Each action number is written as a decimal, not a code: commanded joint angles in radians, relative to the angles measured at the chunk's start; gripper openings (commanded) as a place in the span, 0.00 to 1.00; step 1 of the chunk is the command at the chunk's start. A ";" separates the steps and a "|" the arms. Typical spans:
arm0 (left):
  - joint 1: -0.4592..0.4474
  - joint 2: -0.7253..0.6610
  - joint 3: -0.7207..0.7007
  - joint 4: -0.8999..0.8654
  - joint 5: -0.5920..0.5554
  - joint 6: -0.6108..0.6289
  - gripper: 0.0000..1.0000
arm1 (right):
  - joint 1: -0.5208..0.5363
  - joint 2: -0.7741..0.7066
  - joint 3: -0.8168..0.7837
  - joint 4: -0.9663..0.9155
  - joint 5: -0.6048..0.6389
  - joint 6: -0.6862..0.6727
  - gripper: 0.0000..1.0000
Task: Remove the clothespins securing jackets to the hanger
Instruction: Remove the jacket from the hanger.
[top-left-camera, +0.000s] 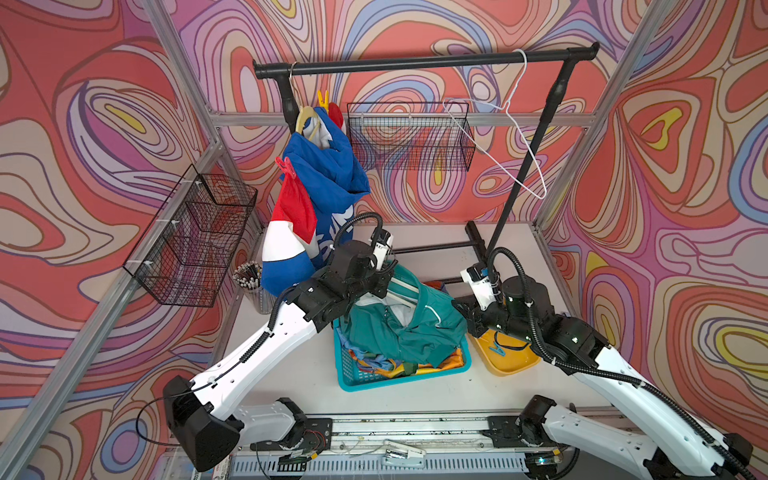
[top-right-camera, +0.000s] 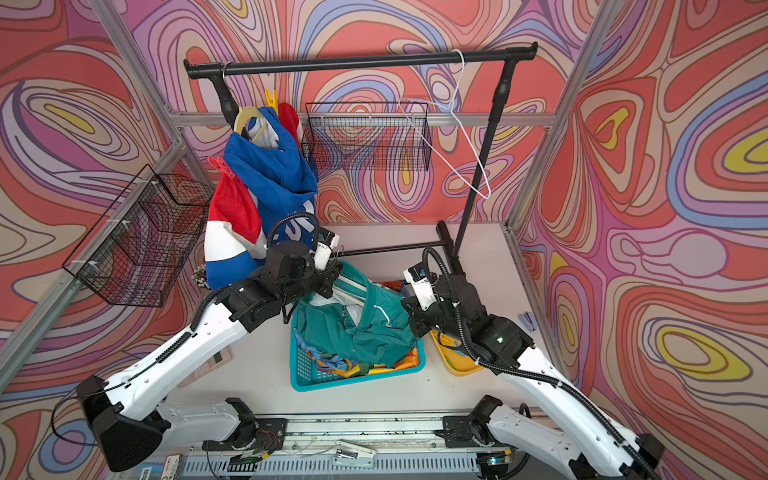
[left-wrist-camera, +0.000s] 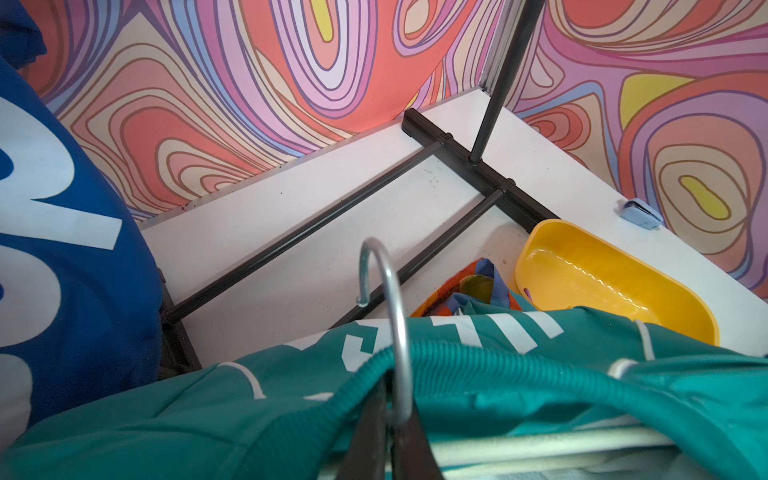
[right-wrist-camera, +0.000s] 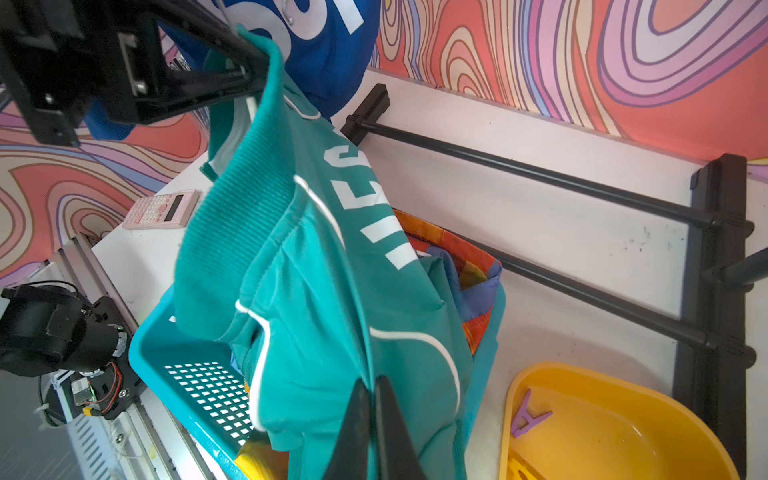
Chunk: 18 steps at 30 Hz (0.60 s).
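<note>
A teal jacket (top-left-camera: 407, 328) hangs on a hanger over the turquoise basket (top-left-camera: 361, 378). My left gripper (left-wrist-camera: 390, 419) is shut on that hanger's metal hook (left-wrist-camera: 392, 299). My right gripper (right-wrist-camera: 371, 384) is shut on a fold of the teal jacket (right-wrist-camera: 316, 266). A rainbow patchwork jacket (right-wrist-camera: 465, 266) lies in the basket beneath. The blue jacket (top-left-camera: 320, 174) hangs on the rack at the left, with a yellow clothespin (top-left-camera: 323, 99) at its top and a red clothespin (top-left-camera: 286, 166) on its side. A purple clothespin (right-wrist-camera: 530, 415) lies in the yellow tray (right-wrist-camera: 602, 386).
The black rack (top-left-camera: 415, 62) holds a bare white wire hanger (top-left-camera: 498, 137); its base bars (right-wrist-camera: 540, 170) cross the table behind the basket. Wire baskets (top-left-camera: 195, 237) (top-left-camera: 409, 137) hang on the walls. A pen cup (top-left-camera: 249, 278), pink calculator (right-wrist-camera: 162, 210) and small blue stapler-like item (left-wrist-camera: 640, 214) sit at the table edges.
</note>
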 joint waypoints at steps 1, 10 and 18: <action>0.033 -0.051 -0.024 0.032 -0.006 0.037 0.00 | -0.005 0.002 0.029 -0.045 0.029 0.044 0.00; 0.125 -0.129 -0.079 0.094 0.093 -0.048 0.00 | -0.040 -0.035 -0.040 0.047 -0.083 0.068 0.00; 0.139 -0.115 -0.073 0.129 0.184 -0.119 0.00 | -0.062 0.005 -0.139 0.179 -0.177 0.132 0.00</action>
